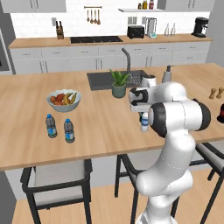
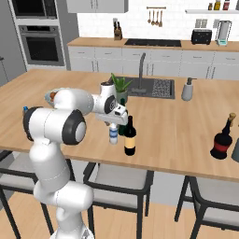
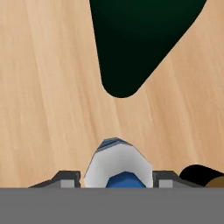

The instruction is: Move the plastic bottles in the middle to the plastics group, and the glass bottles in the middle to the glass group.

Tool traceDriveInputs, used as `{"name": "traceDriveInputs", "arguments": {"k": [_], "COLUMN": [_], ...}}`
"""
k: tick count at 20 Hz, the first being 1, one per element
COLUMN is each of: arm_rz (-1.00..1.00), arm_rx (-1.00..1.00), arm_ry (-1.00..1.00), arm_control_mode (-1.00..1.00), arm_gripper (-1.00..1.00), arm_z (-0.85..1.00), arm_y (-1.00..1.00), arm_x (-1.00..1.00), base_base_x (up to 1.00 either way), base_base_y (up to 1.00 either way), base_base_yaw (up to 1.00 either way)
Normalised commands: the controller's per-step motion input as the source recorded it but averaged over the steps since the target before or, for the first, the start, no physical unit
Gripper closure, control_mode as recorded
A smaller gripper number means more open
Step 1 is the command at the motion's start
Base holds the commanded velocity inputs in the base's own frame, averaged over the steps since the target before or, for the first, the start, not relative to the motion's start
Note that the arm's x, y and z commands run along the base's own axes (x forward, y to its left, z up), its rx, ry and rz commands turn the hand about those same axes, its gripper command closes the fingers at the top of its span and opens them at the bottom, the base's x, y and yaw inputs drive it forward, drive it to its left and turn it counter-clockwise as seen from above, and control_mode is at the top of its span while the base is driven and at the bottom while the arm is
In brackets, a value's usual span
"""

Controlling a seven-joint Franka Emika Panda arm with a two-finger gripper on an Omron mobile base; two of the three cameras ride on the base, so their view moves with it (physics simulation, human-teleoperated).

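Note:
The plastic bottle [image 3: 118, 164], pale with a blue cap and blue label, stands upright in the middle of the island [image 2: 113, 135] [image 1: 144, 123]. My gripper [image 3: 117, 179] [image 2: 113, 123] [image 1: 142, 114] reaches down over it, and its fingertips [image 3: 66, 179] stand open on both sides of the bottle. Right behind it rises the dark green wine bottle [image 3: 131, 43] [image 2: 122, 127], largely hidden by my hand. The brown glass bottle [image 2: 130, 138] [image 3: 201, 174] with a yellow label stands beside it. The plastics group [image 1: 51, 126] of two blue-capped water bottles is far left. The glass group's dark red bottle [image 2: 221, 140] [image 1: 221, 111] is far right.
A fruit bowl [image 1: 64, 99] sits behind the plastics group. A potted plant [image 1: 119, 83], sink [image 2: 154, 87] and soap dispenser [image 2: 187, 88] lie at the back of the island [image 2: 186, 135]. Wooden shakers [image 1: 216, 92] stand near the right end. Stools line the near edge.

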Motion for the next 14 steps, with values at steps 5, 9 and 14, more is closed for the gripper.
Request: {"name": "traceDriveInputs", "arguments": {"k": [5, 9, 14], "arm_rz": [0.0, 0.09, 0.14], "arm_rx": [0.02, 0.06, 0.0], "arm_ry": [-0.04, -0.17, -0.11], "arm_control_mode": [-1.0, -1.0, -1.0], "arm_gripper": [1.0, 1.0, 1.0], "arm_z": [0.06, 0.31, 0.51], "arm_y": [0.03, 0.52, 0.95], "arm_x": [-0.17, -0.38, -0.58], "base_base_x": [0.0, 0.0, 0.0], "base_base_y": [0.0, 0.0, 0.0], "base_base_yaw": [0.0, 0.0, 0.0]}}
